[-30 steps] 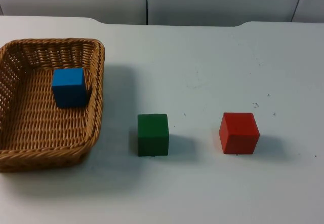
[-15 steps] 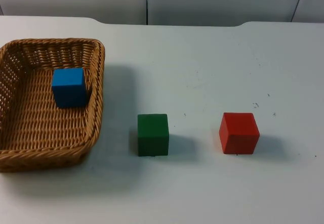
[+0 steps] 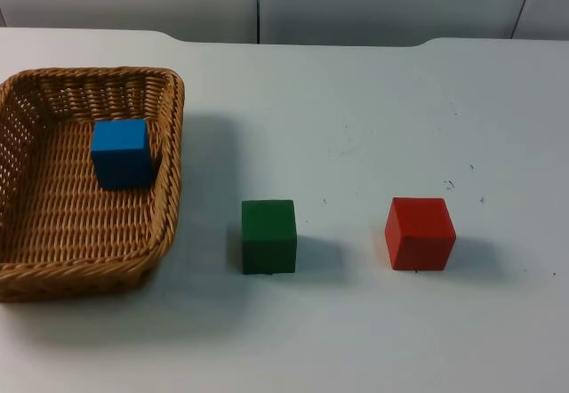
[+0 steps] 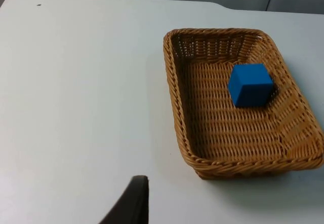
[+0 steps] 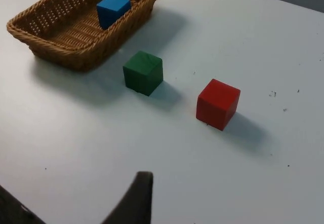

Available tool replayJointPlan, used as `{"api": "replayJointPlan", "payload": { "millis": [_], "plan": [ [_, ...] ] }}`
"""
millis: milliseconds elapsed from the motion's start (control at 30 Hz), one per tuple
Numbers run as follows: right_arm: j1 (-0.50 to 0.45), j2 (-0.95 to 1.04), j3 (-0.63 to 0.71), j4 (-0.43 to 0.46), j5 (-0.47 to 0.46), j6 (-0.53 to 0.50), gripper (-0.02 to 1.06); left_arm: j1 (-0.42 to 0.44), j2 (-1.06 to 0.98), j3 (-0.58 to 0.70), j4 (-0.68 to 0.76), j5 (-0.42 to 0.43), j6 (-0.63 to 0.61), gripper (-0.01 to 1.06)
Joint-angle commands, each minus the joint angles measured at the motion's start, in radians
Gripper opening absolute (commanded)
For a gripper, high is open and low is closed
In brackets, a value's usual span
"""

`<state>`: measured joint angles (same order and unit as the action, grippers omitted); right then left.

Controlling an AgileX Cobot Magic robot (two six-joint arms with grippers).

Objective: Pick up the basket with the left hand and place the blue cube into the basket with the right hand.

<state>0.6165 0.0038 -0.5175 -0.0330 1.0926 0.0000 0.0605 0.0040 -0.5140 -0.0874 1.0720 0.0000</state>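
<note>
The woven wicker basket (image 3: 169, 157) rests on the white table at the left, also seen as the basket (image 4: 178, 107) and basket (image 5: 76, 51) from the wrists. A blue cube (image 3: 120, 151) lies inside it near the far right wall; blue cube (image 4: 250, 84), blue cube (image 5: 112, 10). My left gripper (image 4: 132, 203) waits above the table, well back from the basket and off its long side. My right gripper (image 5: 139, 198) waits high over the front of the table, far from the basket. Neither gripper touches anything.
A green cube (image 3: 268, 236) stands on the table just right of the basket, green cube (image 5: 144, 72). A red cube (image 3: 420, 232) stands farther right, red cube (image 5: 217, 104). The grey partition wall (image 3: 356, 2) closes the table's far edge.
</note>
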Motion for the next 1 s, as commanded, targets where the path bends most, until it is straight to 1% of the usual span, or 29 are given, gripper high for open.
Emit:
{"api": "replayJointPlan", "payload": {
  "millis": [0,967],
  "plan": [
    [0.001,-0.004,0.008,-0.026,-0.014,0.025,1.05,0.005,-0.004,0.003,-0.012,0.001,0.0,1.05],
    [0.001,-0.004,0.008,-0.03,-0.014,0.026,1.05,0.005,-0.004,0.003,-0.012,0.001,0.0,1.05]
  ]
}}
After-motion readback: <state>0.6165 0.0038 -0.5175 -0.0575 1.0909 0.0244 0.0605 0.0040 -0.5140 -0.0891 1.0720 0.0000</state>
